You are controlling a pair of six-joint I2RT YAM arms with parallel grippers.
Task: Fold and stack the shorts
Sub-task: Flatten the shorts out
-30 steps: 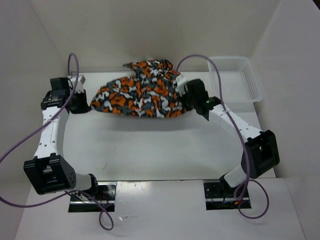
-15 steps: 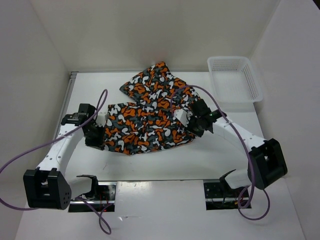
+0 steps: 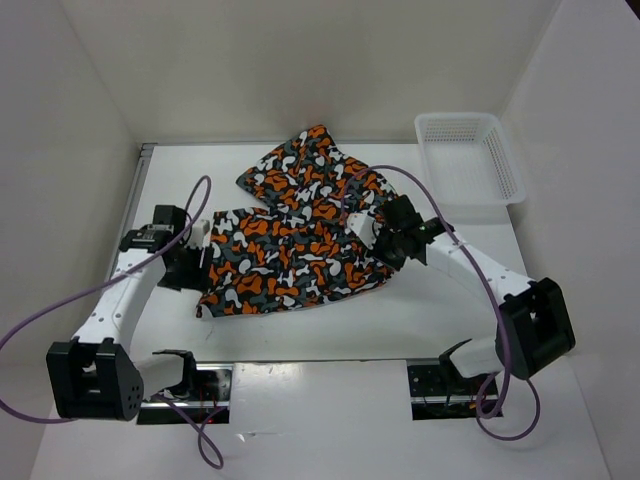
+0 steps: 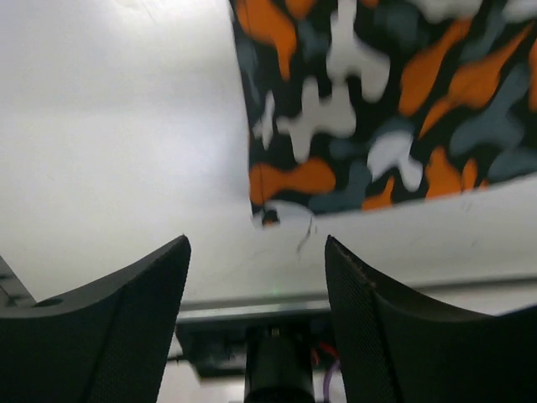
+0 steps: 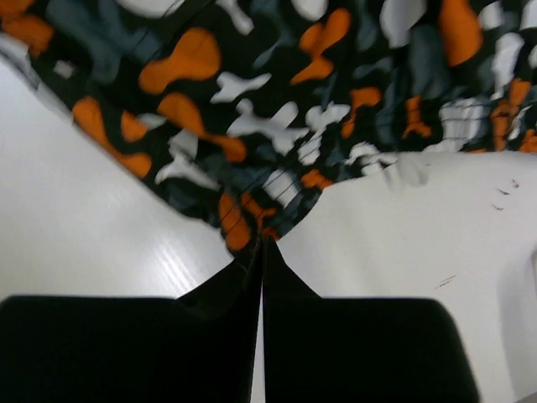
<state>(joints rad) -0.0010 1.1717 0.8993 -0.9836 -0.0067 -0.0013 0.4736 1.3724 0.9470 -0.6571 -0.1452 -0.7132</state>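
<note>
L jaws: wide apart, nothing btwn them. The 2 dark fingers [image 4: 109, 327] frame a bare strip of desk [image 4: 101, 151]. A corner of the shorts [image 4: 377, 109] sits just ahead of the tips, not touching them.

R jaws: shut on the hem of the shorts [image 5: 252, 101]. Fingers [image 5: 176, 336] are pressed together, w/ cloth pinched at the tips.

Further out, top cam: shorts [image 3: 290, 255] lie flat mid-desk. L arm [image 3: 120, 300] is at their left edge, R arm [image 3: 470, 265] at their right edge.

Counts:
- 2 arms
- 2 purple cables [image 3: 205, 190], 1 per arm
- 1 white basket [image 3: 505, 165] at the far right corner, well apart from the cloth
- shorts: 2 overlapping parts, a wide near one and a smaller far one toward the back wall; can't tell if that's 1 pair or 2

View vs view: only the wrist cams show how the jaws stand, as from above the wrists cover the tips. Only the top cam shows the basket and the full outline of the cloth. R wrist cam also picks up a few small dark marks on the desk [image 5: 470, 252] right of the hem.
</note>
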